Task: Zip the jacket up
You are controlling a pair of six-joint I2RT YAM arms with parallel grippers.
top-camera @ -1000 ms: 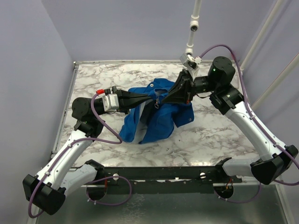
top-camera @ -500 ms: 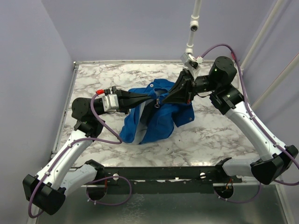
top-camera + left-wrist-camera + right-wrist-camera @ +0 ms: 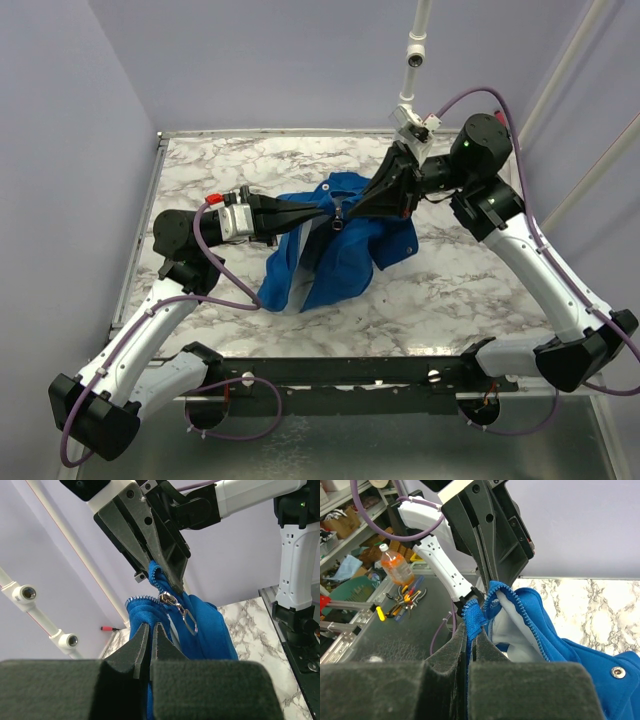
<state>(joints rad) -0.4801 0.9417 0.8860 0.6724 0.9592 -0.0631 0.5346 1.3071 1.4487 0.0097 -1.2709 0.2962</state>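
Note:
The royal-blue jacket [image 3: 340, 245] hangs bunched between both grippers above the marble table [image 3: 250, 165]. My left gripper [image 3: 325, 213] is shut on a fold of the jacket's front edge [image 3: 150, 630]. My right gripper [image 3: 347, 210] is shut on the other zipper edge [image 3: 472, 615], with blue zipper teeth and pale lining [image 3: 512, 622] beside it. The metal zipper slider and its ring pull [image 3: 180, 611] hang free just above my left fingertips [image 3: 142, 635], below the right gripper's fingers [image 3: 167, 565].
The jacket's lower part [image 3: 310, 285] hangs above the table's middle. A metal snap [image 3: 618, 671] shows on the fabric. A white camera pole [image 3: 412, 60] stands at the back. The table's raised rim [image 3: 140, 250] runs along the left.
The right arm has risen and shifted slightly right, lifting the jacket's upper edge a little. The left gripper stays where it was.

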